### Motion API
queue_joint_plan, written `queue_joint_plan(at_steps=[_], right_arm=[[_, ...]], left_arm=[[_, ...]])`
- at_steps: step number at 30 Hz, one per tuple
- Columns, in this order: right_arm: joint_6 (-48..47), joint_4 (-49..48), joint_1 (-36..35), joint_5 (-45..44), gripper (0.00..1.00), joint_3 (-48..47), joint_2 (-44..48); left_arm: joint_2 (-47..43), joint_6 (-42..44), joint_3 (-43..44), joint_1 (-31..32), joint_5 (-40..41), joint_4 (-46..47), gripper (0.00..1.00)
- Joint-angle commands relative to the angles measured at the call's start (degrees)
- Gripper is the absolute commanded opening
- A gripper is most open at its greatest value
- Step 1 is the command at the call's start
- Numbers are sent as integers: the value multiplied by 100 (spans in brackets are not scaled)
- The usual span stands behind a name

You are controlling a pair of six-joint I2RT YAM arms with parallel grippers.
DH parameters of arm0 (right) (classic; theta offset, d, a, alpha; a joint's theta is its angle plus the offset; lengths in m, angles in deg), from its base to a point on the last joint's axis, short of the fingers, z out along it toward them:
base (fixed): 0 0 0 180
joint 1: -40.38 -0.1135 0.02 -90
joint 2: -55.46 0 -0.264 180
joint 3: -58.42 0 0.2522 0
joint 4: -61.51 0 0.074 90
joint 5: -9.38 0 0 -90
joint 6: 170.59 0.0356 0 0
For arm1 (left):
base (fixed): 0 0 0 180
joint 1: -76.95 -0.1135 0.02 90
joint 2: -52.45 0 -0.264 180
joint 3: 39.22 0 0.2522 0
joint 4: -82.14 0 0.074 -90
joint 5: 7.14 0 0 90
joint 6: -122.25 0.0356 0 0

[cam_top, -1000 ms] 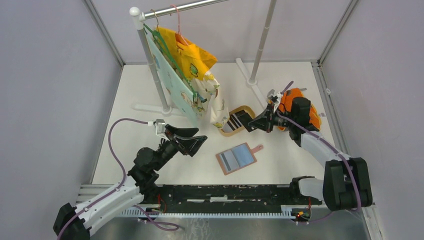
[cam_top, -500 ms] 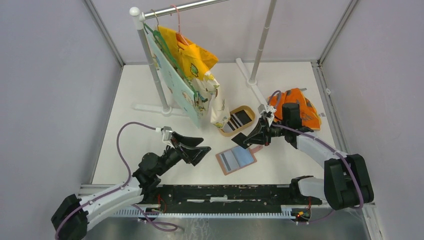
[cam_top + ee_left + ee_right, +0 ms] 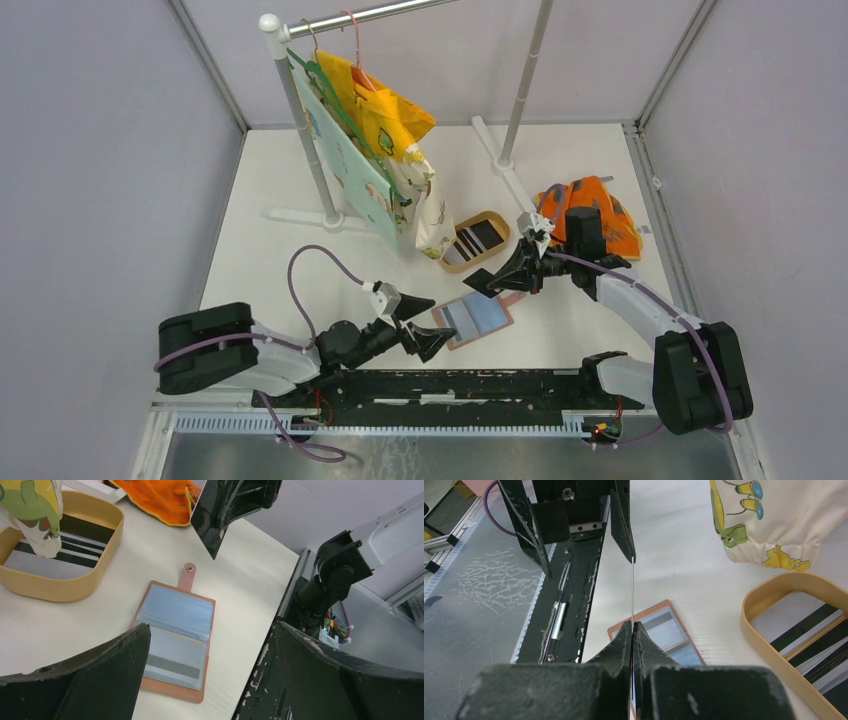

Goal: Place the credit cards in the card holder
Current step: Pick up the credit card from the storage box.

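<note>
Right jaws clamp a dark card (image 3: 212, 517) above the open card holder (image 3: 478, 318) at frame centre; left jaws stand apart. Next we must slip it into a pocket.

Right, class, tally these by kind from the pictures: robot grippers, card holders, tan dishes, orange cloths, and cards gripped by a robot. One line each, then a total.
grippers: 2 (left gripper, open; right gripper, shut)
card holder: 1
tan dish: 1
orange cloth: 1
dark card in the right gripper: 1
Total: 6
</note>
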Motion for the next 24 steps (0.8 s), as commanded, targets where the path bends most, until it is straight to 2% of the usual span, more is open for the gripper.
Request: queue_joint_plan(at_steps=[1,5,11,16,24], right_arm=[[287,-522,-48,62,0,17,168],[214,-480,-49,93,1,14,150],[135,-436,-55,124,0,15,86],[82,-391,-63,137,1,6,44],[68,-382,-77,111,1,15,46]], left_arm=[[872,555,174,39,187,2013,99],[1276,561,330,34,194,2219,99],[1272,543,395,36,636,1830,99],[1344,416,684,37,525,1285,91],[1898,-186,390,-202,482,2336,96]])
